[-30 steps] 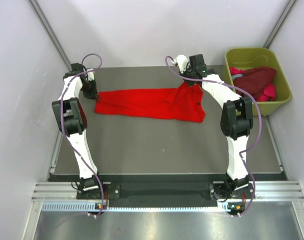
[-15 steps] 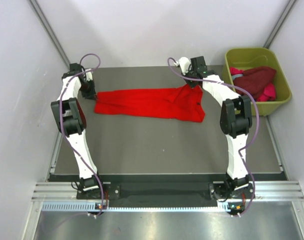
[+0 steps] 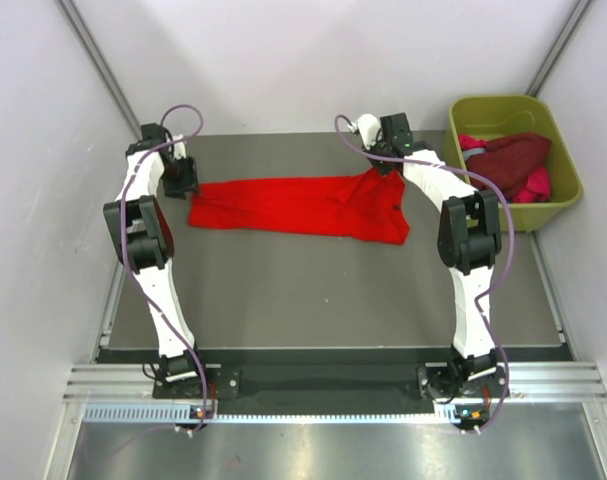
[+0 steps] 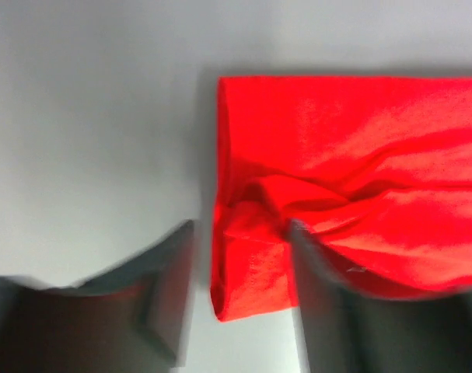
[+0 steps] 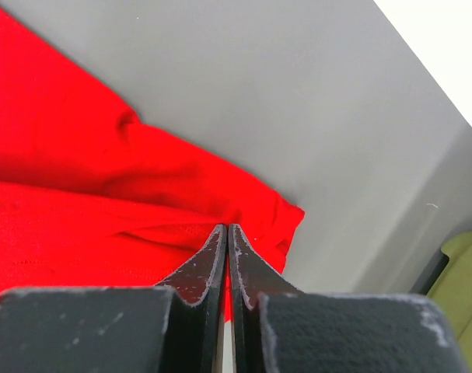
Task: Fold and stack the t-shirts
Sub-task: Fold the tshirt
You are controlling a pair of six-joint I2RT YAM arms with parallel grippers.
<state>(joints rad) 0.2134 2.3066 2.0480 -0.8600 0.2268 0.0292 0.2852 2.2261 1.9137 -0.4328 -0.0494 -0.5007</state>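
Grey surface [image 3: 313, 290]: right pincer [image 5: 227, 227] clamped on the bright red cloth t-shirt [image 3: 283, 205]; left pincer [image 4: 239, 229] apart astride its edge, must close before folding.

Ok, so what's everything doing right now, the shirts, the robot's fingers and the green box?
bright red t-shirt, stretched long across the table, right end bunched and lifted.
left fingers, open, either side of its left end.
right fingers, shut on its right end.
green tub, upright, holding shirts.
maroon t-shirt, crumpled in the tub.
pink t-shirt, crumpled beneath the maroon one.
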